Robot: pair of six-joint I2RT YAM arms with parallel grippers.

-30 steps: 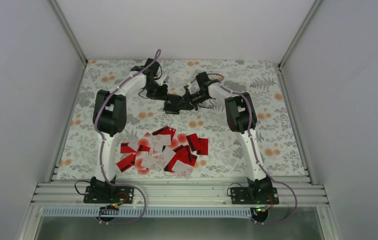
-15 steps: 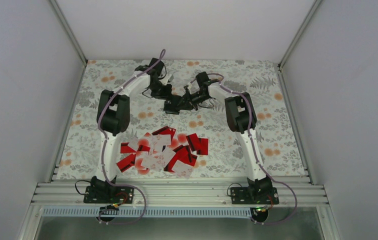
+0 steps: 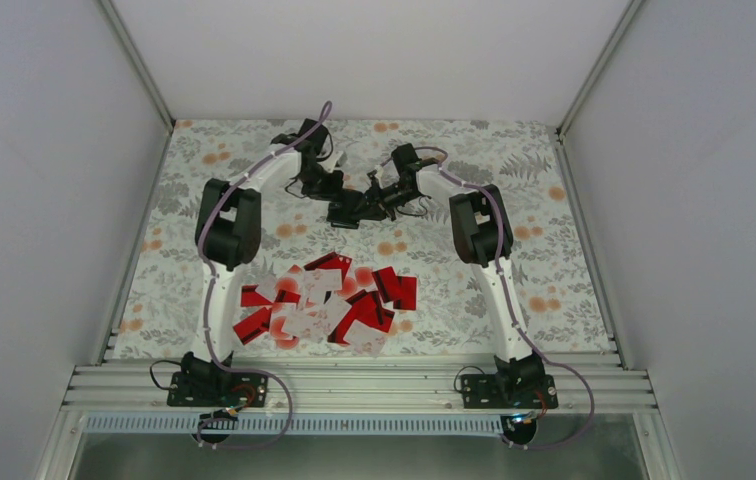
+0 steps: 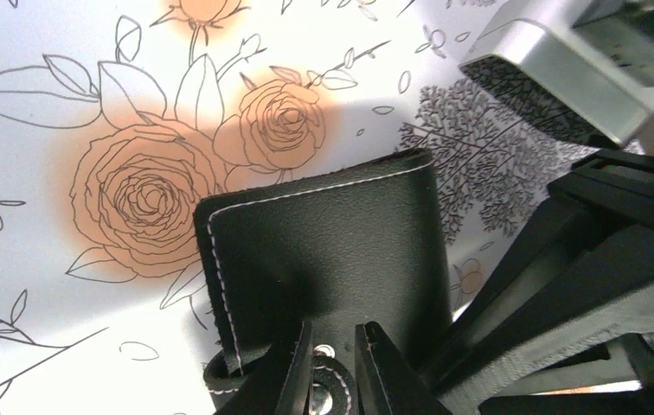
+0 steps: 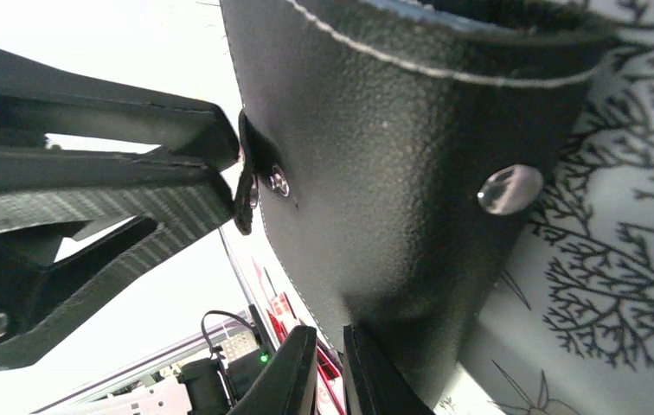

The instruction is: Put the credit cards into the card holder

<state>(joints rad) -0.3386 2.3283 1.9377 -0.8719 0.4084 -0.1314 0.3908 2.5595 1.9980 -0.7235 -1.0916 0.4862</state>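
i have the card holder lifted near the far edge of the table, about midway between its left and right edges, with both arms bent inward so that they meet over it. from the top camera the two grippers cover most of it and i see only a black patch. the left gripper has its fingers pressed nearly together on the small strap at the holder's edge, the one carrying a metal snap stud; the right wrist view shows the same pinch from the other side. the right gripper is pinching the opposite edge of the holder, its fingers drawn tight on the black grained leather. white stitching runs along the holder's border, and a second round stud sits on the outer face. the credit cards lie in a loose overlapping heap, red and pale ones mixed, toward the near edge between the two arm bases, well apart from the holder. the table cloth has line-drawn roses and orange blotches. an aluminium rail runs along the near edge, white walls close in the sides, and lilac cables trail along each arm.
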